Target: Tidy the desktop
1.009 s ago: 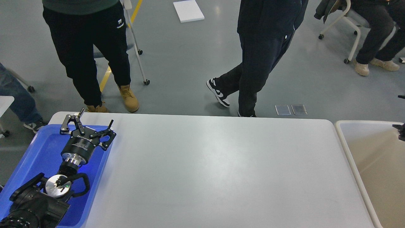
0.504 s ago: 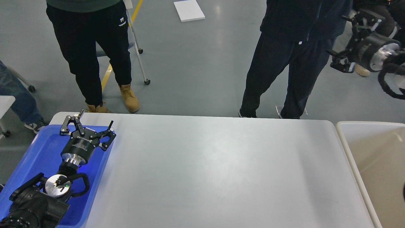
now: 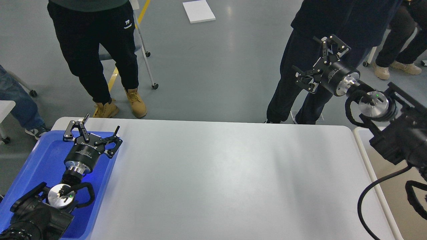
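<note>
The table (image 3: 220, 180), filling the frame's lower middle, showed nothing on it; tidying looked finished or not begun. Left gripper (image 3: 91, 131) hung over the blue tray (image 3: 36, 163) at lower left, fingers apart, holding nothing. Right gripper (image 3: 320, 65) hovered at upper right beyond the table's far edge, fingers apart, holding nothing. Next move probably calls for a target item.

Desktop (image 3: 217, 180) cut off at six o'clock, blue tray (image 3: 40, 160) cropped at eight o'clock and partly hidden under the left arm, beige bin (image 3: 383, 186) cropped at four o'clock, bystanders' upper bodies cut off at twelve o'clock
</note>
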Tool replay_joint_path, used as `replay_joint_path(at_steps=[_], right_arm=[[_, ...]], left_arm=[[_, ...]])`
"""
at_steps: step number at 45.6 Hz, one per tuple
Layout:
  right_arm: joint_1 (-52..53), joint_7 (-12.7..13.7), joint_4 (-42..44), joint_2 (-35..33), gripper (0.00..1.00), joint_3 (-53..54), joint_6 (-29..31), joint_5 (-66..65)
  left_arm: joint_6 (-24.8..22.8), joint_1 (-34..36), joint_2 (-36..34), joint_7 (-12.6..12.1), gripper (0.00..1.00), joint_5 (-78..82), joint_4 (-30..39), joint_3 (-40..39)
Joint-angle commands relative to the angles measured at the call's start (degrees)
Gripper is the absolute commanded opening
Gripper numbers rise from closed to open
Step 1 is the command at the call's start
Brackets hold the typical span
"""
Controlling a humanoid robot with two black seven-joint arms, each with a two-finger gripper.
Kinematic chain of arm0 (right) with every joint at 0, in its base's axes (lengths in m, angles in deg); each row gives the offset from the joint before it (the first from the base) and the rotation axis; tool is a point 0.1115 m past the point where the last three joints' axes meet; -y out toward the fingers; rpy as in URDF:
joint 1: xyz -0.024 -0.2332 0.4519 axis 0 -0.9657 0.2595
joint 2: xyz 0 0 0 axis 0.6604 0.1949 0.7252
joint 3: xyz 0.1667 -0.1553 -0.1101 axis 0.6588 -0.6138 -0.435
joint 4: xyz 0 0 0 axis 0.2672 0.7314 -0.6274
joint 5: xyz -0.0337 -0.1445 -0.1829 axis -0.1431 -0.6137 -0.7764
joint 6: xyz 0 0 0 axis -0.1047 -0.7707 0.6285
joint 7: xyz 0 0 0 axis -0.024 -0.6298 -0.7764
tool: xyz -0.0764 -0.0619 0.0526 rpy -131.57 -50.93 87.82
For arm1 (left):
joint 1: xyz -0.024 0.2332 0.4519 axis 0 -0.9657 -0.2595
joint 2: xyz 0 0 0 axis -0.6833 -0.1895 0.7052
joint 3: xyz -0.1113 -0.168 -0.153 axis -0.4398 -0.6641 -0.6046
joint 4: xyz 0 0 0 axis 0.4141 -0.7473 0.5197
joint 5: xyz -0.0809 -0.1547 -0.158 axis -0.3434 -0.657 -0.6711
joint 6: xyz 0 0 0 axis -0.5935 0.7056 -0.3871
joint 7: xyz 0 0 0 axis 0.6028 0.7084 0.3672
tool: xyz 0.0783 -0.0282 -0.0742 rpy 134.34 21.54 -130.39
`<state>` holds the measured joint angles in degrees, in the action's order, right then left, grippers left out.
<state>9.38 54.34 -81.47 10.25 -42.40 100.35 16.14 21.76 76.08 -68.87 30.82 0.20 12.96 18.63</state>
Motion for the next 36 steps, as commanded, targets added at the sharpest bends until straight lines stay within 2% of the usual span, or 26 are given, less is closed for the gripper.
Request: replay_joint_path(at_steps=[1, 18, 21, 27, 36], right_arm=[[-5.8, -2.7, 4.1, 4.0, 1.0, 1.9, 6.3, 0.5], [-12.3, -3.4, 4.4, 5.2, 1.0, 2.0, 6.8, 0.5], [-13.1, -3.6, 4.5, 5.8, 1.0, 2.0, 8.1, 0.5], [-14.3, -6.1, 5.4, 6.2, 1.0, 3.9, 11.2, 0.9], [-15.1, -6.2, 8.6, 7.9, 1.0, 5.1, 13.2, 3.4]], left_arm=[[0.0, 0.0, 0.0, 0.0, 1.0, 0.0, 0.0, 0.0], [0.0, 0.0, 0.0, 0.0, 1.0, 0.0, 0.0, 0.0], [0.0, 0.0, 0.0, 0.0, 1.0, 0.0, 0.0, 0.0], [0.0, -0.1, 0.0, 0.0, 1.0, 0.0, 0.0, 0.0], [0.0, 0.0, 0.0, 0.0, 1.0, 0.0, 0.0, 0.0]])
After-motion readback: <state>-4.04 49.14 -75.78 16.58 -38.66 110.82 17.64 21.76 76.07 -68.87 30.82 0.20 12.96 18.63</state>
